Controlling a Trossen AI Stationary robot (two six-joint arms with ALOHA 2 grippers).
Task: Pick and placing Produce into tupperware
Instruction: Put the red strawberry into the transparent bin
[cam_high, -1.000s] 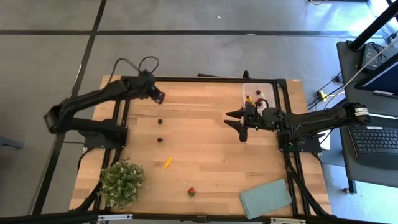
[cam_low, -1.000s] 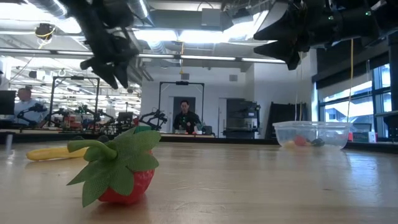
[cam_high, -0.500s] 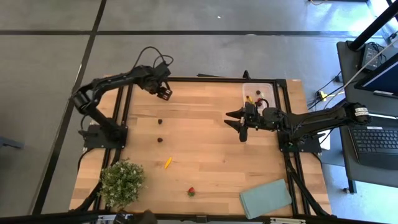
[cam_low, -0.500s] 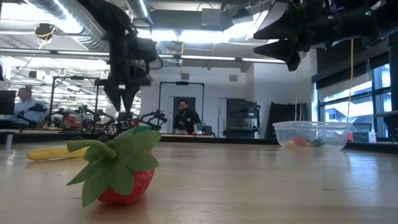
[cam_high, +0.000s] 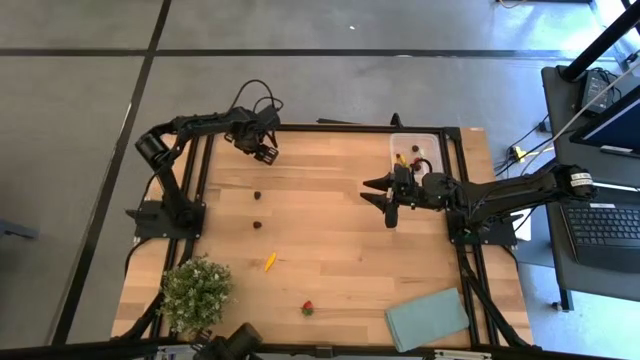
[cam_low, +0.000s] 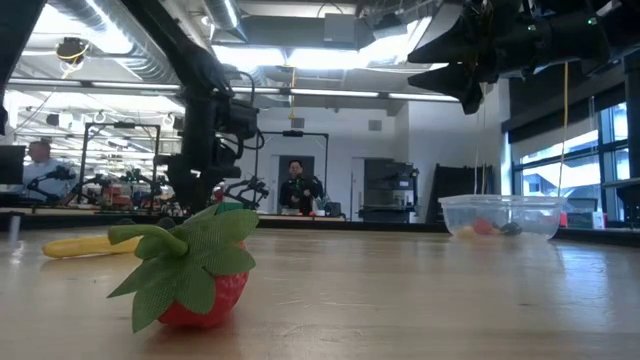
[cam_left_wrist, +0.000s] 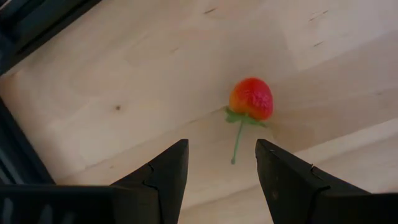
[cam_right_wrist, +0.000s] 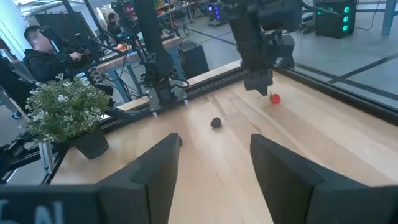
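Observation:
My left gripper (cam_high: 266, 151) is open and points down near the table's far edge. In the left wrist view its fingers (cam_left_wrist: 221, 167) stand just short of a small red-orange fruit (cam_left_wrist: 251, 98) with a green stem, which lies on the wood untouched. My right gripper (cam_high: 382, 203) hangs open above the table beside the clear tupperware (cam_high: 414, 152), which holds a few pieces. Two dark berries (cam_high: 257, 196) (cam_high: 259, 226), a yellow sliver (cam_high: 270, 261) and a strawberry (cam_high: 308, 308) lie on the table. The strawberry (cam_low: 195, 270) fills the low view's foreground.
A bushy green plant (cam_high: 195, 293) stands at the near left corner and a flat grey-green rectangle (cam_high: 427, 318) lies at the near right. Black frame rails run along the table's edges (cam_high: 330, 127). People sit in the room beyond (cam_low: 298, 187).
My left arm has swung its elbow forward, and its gripper has come down toward the table near the far edge and tipped from slanting to pointing down. The right arm has kept still.

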